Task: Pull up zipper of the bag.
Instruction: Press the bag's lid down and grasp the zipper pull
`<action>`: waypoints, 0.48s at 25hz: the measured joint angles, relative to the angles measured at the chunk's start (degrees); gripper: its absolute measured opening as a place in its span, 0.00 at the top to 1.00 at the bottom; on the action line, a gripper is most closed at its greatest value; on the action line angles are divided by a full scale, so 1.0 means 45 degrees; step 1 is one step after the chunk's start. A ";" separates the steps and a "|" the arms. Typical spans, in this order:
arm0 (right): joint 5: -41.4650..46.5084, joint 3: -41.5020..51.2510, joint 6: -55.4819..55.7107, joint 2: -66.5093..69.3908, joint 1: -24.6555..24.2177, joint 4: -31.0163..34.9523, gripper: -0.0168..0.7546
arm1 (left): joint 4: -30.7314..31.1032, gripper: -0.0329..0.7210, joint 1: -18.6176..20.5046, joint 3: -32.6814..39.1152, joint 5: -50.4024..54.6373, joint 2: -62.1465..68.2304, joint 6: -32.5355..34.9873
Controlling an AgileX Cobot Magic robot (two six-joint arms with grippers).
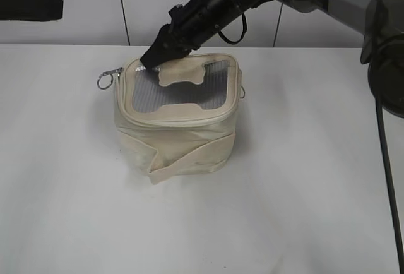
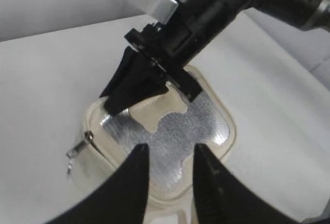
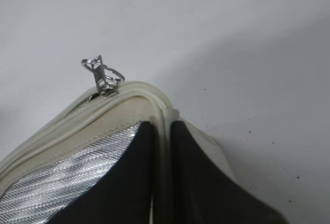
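Note:
The cream-white bag [image 1: 177, 141] stands mid-table, its grey mesh top panel with the H-shaped patch facing up. The zipper track [image 1: 170, 117] runs round the top rim. One silver slider with a ring pull [image 1: 108, 79] sticks out at the bag's left corner, and it also shows in the right wrist view [image 3: 103, 77] and the left wrist view [image 2: 77, 149]. My right gripper [image 1: 153, 59] reaches across and is shut on the bag's rim [image 3: 161, 131] at the back-left corner, a short way from that slider. My left gripper [image 2: 170, 152] is open and empty, hovering high to the left of the bag [image 2: 206, 126].
The white table [image 1: 284, 211] runs back to a grey panelled wall. A second ring [image 1: 242, 91] hangs at the bag's right side. A dark part of my left arm [image 1: 28, 5] shows at the top left. A black cable [image 1: 388, 179] hangs at the right edge.

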 joint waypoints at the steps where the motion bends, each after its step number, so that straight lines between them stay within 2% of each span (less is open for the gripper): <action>1: 0.0000 0.0000 0.0010 0.0000 0.0000 0.0000 0.88 | -0.0721 0.64 0.0679 -0.0653 0.1149 0.1118 0.0994; 3: 0.0012 0.0000 0.0092 0.0000 0.0000 -0.0004 0.88 | -0.1112 0.59 0.1573 -0.1698 0.1979 0.3094 0.2627; 5: 0.0065 0.0000 0.0203 0.0000 0.0000 -0.0004 0.88 | -0.0473 0.54 0.1920 -0.2158 0.1652 0.4414 0.3254; 8: 0.0083 0.0000 0.0273 0.0000 0.0000 -0.0015 0.88 | 0.0978 0.51 0.1725 -0.2227 0.1174 0.5672 0.3541; 12: 0.0083 -0.0003 0.0298 0.0000 0.0000 -0.0030 0.88 | 0.1801 0.50 0.0813 -0.2227 0.0601 0.6313 0.4088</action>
